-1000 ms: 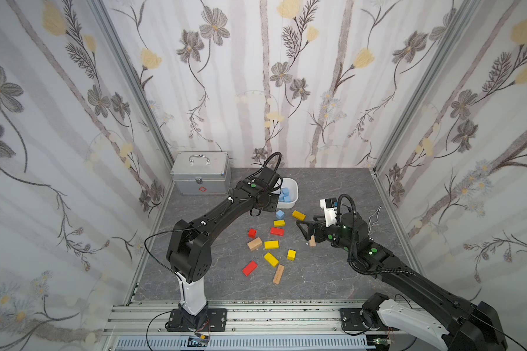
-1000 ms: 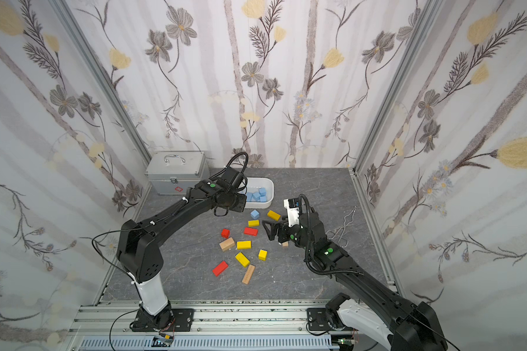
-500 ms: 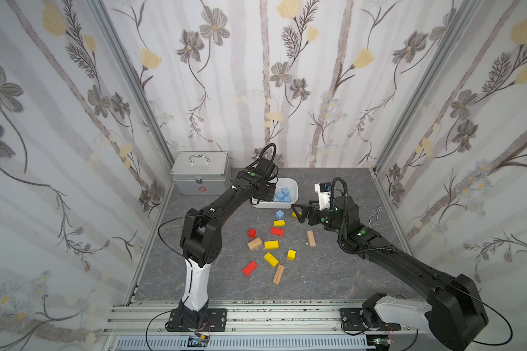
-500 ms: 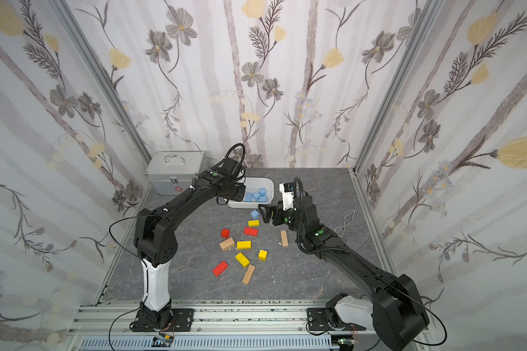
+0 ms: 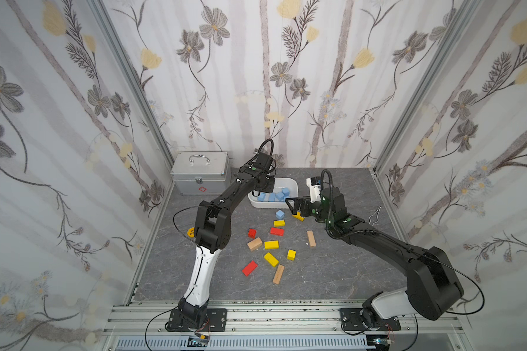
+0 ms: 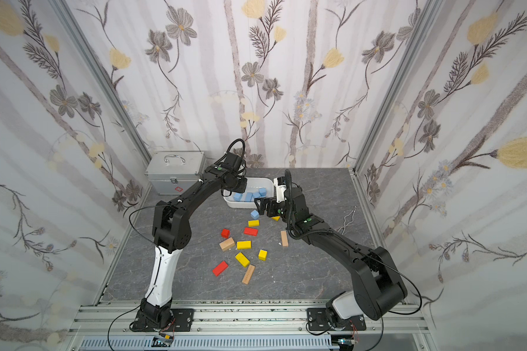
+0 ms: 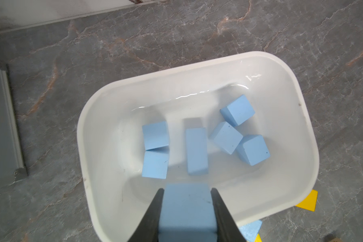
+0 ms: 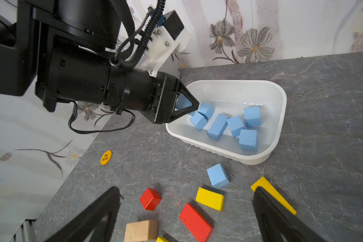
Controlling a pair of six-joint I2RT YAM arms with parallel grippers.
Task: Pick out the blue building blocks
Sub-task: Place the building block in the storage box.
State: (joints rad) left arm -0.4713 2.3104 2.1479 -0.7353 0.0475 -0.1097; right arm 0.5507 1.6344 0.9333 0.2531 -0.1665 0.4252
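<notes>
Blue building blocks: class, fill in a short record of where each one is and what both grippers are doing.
white tray: holds six blue blocks, five cubes and one bar
left gripper: shut on held blue block, above the tray
loose blue cube: on the table, just outside the tray
right gripper: open, empty, above the table near the loose cube
</notes>
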